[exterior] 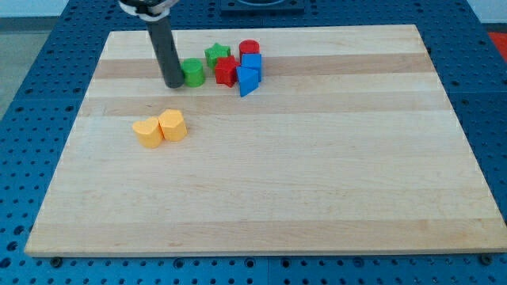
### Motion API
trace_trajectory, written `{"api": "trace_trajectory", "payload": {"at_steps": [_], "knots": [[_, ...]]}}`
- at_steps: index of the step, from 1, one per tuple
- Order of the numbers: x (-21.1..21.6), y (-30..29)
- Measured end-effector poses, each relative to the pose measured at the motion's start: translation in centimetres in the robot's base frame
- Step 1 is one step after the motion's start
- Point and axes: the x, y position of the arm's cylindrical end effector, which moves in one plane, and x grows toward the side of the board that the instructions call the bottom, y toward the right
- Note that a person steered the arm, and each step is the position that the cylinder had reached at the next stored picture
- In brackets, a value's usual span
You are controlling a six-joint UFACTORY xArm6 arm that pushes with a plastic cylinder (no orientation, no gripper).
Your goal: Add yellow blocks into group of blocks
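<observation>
Two yellow blocks lie side by side at the view's left middle: a yellow pentagon-like block and a yellow rounded block, touching each other. A group sits near the view's top: a green cylinder, a green star, a red star, a red cylinder, a blue cube and a blue triangular block. My tip rests on the board just left of the green cylinder, touching or nearly touching it, and above the yellow blocks.
The wooden board lies on a blue perforated table. The arm's rod comes down from the view's top left of centre.
</observation>
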Motion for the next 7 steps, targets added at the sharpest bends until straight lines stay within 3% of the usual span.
{"api": "trace_trajectory", "payload": {"at_steps": [1,3,4,5,7], "knots": [[0.2,0.8],[10.8,-10.3],[15.5,-10.2],[15.9,-5.9],[9.5,-1.7]]}}
